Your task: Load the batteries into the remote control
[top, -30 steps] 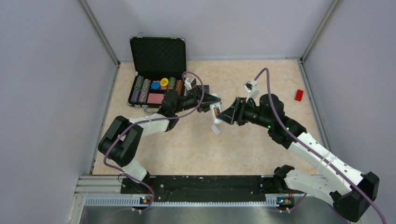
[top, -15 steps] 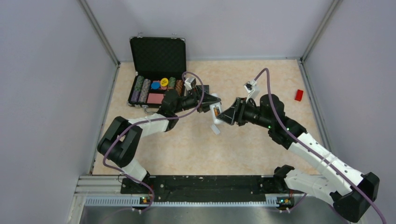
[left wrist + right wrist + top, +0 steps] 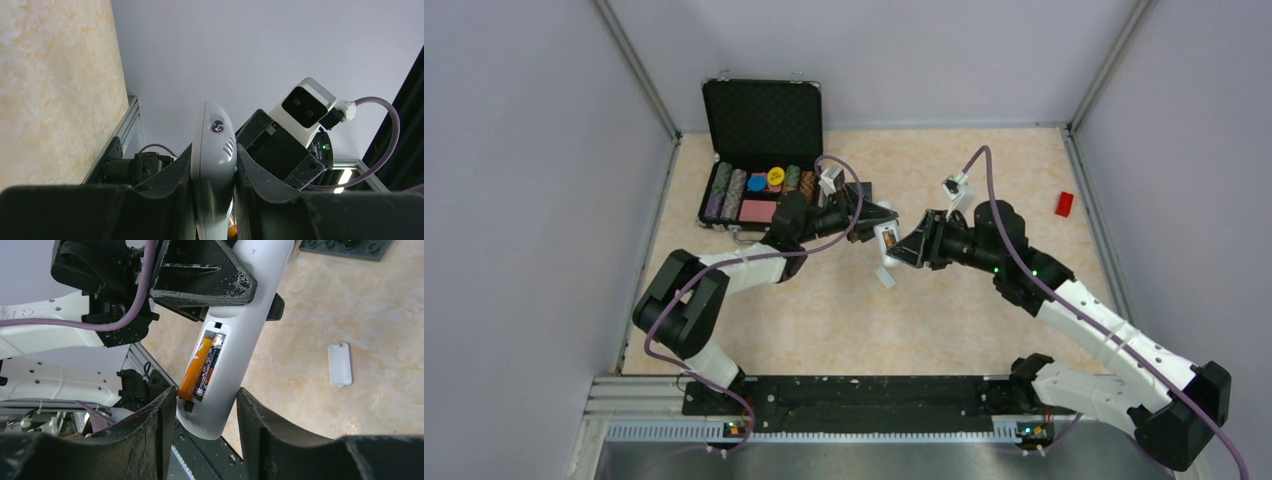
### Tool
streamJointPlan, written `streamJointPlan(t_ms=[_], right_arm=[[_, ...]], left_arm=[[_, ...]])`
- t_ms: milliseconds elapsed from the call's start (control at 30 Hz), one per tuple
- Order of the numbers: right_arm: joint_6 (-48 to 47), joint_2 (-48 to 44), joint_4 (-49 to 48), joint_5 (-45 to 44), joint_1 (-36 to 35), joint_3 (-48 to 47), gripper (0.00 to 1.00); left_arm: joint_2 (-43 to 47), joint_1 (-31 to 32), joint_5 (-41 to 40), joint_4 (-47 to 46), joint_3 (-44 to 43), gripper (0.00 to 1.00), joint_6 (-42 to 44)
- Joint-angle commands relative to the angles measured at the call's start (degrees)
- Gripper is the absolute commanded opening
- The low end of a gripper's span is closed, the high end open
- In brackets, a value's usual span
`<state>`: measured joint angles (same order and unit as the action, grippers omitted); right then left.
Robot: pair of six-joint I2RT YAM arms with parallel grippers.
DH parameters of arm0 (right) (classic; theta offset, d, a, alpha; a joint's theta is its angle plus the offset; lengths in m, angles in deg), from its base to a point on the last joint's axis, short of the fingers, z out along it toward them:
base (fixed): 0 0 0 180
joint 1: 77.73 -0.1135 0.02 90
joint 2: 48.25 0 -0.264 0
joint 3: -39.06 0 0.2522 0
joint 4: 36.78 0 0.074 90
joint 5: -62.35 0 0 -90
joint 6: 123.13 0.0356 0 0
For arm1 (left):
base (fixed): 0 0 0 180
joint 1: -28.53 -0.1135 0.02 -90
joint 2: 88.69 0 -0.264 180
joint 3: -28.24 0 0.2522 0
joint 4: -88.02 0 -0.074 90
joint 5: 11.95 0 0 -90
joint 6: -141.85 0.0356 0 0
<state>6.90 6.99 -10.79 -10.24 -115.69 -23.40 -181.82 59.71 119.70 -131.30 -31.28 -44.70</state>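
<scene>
My left gripper (image 3: 876,222) is shut on the white remote control (image 3: 886,241) and holds it above the table, its open battery bay facing my right wrist camera. In the left wrist view the remote (image 3: 214,150) is clamped between both fingers. The orange battery (image 3: 194,369) lies in the bay, its lower end sticking out a little. The dark battery (image 3: 210,365) lies beside it. My right gripper (image 3: 205,396) is open and straddles the remote's lower end (image 3: 235,365). Its left finger is close against the orange battery's end.
The white battery cover (image 3: 339,364) lies on the table below the remote, also in the top view (image 3: 885,277). An open black case of chips (image 3: 759,190) stands at the back left. A dark tile (image 3: 861,189) lies behind the grippers. A red block (image 3: 1064,204) lies at the far right.
My right gripper has closed slightly, closer around the remote's end. The left gripper and the remote have stayed in place.
</scene>
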Motion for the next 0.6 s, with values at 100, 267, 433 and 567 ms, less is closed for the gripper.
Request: streamJointPlan(t_ms=[100, 267, 433, 567], right_arm=[[-0.54, 1.19, -0.46, -0.70, 0.69, -1.93, 0.45], [-0.69, 1.85, -0.34, -0.34, 0.72, -2.43, 0.44], [-1.08, 1.67, -0.64, 1.04, 0.69, -2.54, 0.51], [-1.56, -0.26, -1.46, 2.32, 0.77, -1.97, 0.59]], left_arm=[[2.85, 0.77, -0.74, -2.39, -1.73, 0.00, 1.13], [3.01, 0.88, -0.88, -2.09, -1.45, 0.00, 1.43], [3.17, 0.98, -1.29, -1.65, -1.49, 0.00, 1.99], [2.84, 0.95, -1.49, -1.24, -2.03, 0.00, 2.44]])
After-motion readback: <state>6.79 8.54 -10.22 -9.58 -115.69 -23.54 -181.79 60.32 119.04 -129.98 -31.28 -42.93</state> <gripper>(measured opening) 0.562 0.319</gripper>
